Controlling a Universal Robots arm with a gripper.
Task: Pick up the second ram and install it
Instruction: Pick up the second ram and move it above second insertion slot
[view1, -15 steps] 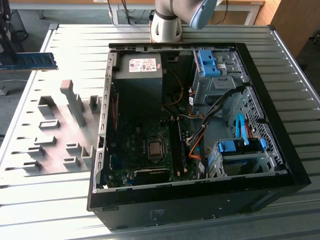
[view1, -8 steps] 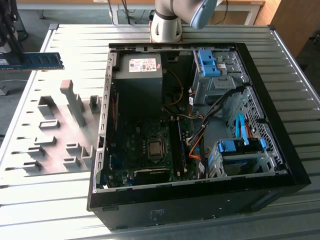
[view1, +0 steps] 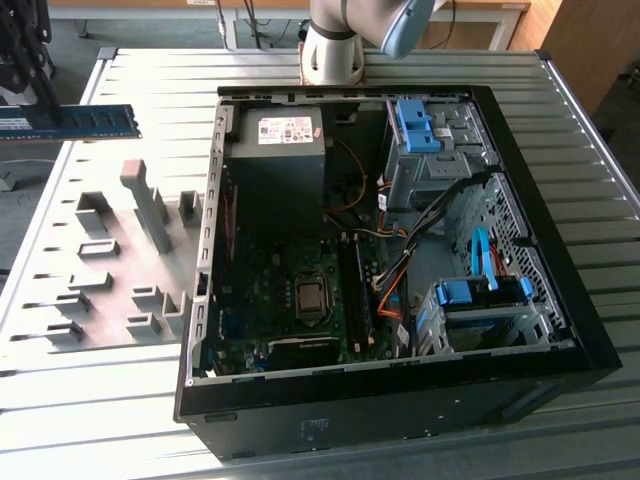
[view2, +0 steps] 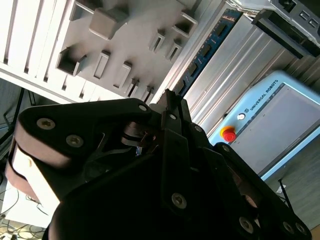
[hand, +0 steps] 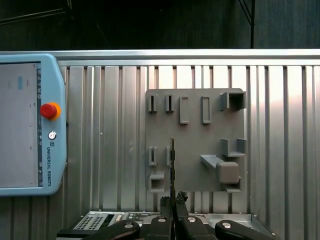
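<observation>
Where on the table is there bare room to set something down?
Bare ribbed table lies between the grey fixture plate and the near edge, and at the exterior view's right of the computer case. A free strip separates the teach pendant from the plate. Crowded: the case interior and the plate's holders.

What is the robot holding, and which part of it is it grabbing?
The gripper holds the second ram, a thin blue stick, pinched near the middle; the rest sticks out beyond the gripper.
</observation>
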